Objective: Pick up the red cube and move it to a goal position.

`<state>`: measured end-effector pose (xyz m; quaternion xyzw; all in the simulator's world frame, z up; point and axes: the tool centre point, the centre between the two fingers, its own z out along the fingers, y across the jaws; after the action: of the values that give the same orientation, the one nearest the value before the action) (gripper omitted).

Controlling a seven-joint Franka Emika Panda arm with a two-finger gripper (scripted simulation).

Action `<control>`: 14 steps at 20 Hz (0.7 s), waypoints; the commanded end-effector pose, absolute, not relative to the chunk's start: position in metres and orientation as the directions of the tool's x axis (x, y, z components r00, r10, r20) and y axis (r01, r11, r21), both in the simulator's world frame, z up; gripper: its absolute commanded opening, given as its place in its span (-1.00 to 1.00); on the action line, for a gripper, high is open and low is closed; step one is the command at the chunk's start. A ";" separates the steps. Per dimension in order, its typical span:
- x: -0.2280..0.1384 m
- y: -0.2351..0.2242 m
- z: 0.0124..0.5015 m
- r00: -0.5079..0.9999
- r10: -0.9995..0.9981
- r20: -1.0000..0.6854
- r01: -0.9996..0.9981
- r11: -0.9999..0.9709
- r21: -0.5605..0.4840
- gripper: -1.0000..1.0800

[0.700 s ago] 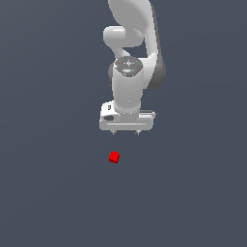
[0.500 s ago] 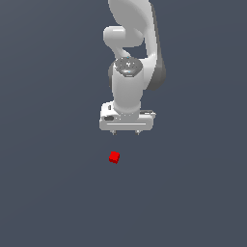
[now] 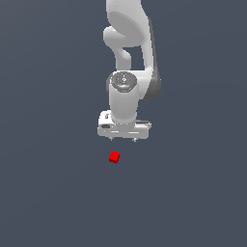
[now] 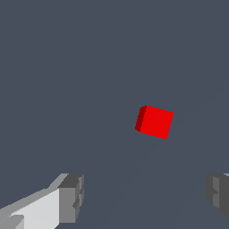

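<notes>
Gripper (image 3: 123, 139): above floor (image 3: 48, 193), pointing down, fingers (image 4: 71, 197) spread wide, nothing between them. Cube (image 3: 114, 157): on floor, clear of gripper, below it in exterior view and slightly toward that view's left (not touching either finger). Wrist view: cube (image 4: 154, 121) ahead of fingertips, apart.

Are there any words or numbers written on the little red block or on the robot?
None: no words, numbers or signs can be read in either view.
The red cube has plain faces with nothing on them.
The white arm and its open tool carry no label or brand that shows.
The grey floor is bare of any writing.
</notes>
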<state>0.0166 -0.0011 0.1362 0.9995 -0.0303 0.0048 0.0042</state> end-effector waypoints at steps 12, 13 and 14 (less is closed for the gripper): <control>0.044 -0.035 0.042 0.963 -0.270 0.002 -0.270 -0.963 0.003 0.92; 0.045 -0.037 0.038 0.960 -0.280 0.002 -0.280 -0.960 0.003 0.92; 0.046 -0.039 0.034 0.957 -0.289 0.002 -0.289 -0.957 0.002 0.92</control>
<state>0.0434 -0.0361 0.0403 0.9905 -0.1377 0.0002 0.0017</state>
